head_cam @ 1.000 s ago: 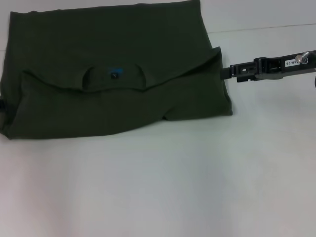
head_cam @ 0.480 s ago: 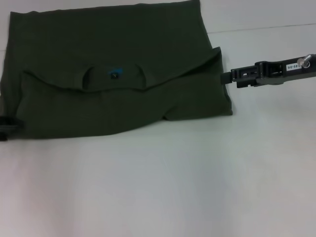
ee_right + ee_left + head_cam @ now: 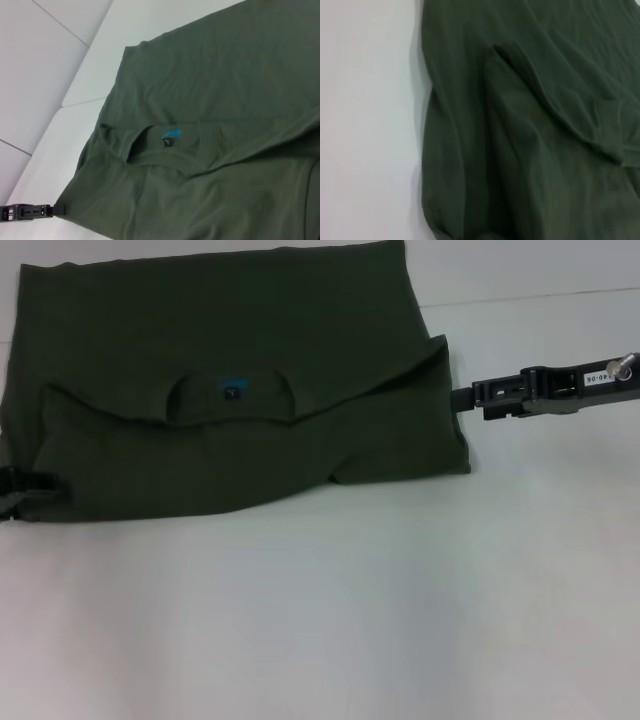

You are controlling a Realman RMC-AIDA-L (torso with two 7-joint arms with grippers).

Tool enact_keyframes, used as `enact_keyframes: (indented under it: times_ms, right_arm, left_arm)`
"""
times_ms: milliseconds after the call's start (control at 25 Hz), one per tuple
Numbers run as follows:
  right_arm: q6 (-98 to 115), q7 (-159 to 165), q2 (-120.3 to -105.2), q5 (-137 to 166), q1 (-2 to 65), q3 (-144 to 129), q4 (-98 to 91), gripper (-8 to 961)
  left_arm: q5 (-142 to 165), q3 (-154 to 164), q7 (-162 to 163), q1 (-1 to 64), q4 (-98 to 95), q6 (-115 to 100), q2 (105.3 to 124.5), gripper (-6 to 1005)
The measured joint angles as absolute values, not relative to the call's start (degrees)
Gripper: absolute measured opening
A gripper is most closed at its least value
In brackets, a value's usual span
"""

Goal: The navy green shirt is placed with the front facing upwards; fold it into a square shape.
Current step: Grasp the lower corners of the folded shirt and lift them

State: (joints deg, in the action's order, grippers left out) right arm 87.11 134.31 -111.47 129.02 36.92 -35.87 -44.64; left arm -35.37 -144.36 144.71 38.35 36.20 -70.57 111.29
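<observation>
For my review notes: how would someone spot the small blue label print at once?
Start at the navy green shirt lying folded across the table's far left. Find the curved neck opening mid-garment; the blue label print sits just inside it, the only bright colour on the cloth.

Black tool (image 3: 462,398), white-labelled arm

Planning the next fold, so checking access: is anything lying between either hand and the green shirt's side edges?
Nothing visible is. The right hand sits at the navy green shirt's right edge, and the left hand at its near left corner, with only bare white table around them.
</observation>
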Motion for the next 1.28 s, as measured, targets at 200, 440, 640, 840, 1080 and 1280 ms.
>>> enact_keyframes:
  times_ms: [200,440,640,840,1080,1280]
  right_arm:
    - [87.1,134.2,-111.45,129.0,36.8,-35.6,-44.6,840]
    - [87.2,134.1,-111.44,128.9,36.8,-35.0,-44.6,840]
    - [87.2,134.0,-111.36,128.8,36.8,-34.2,-44.7,840]
    - [87.3,134.0,-111.32,129.1,36.8,-34.2,-44.7,840]
    - [85.3,135.7,-111.33,133.0,36.8,-34.8,-44.4,840]
    - [81.4,137.5,-111.98,137.3,38.9,-35.4,-41.5,832]
  left_arm:
    - [-34.9,-144.2,145.0,38.9,36.0,-69.7,111.83,690]
    - [-33.7,-142.9,147.1,39.1,35.8,-69.1,111.51,656]
    - [-33.4,-141.5,147.5,39.6,35.6,-68.9,111.48,502]
    - [-33.3,-141.4,148.1,39.9,35.7,-68.6,111.60,411]
    - [-33.0,-141.3,148.5,39.9,36.0,-69.3,111.31,286]
    - [-33.0,-141.3,148.5,40.0,36.4,-69.6,111.16,117]
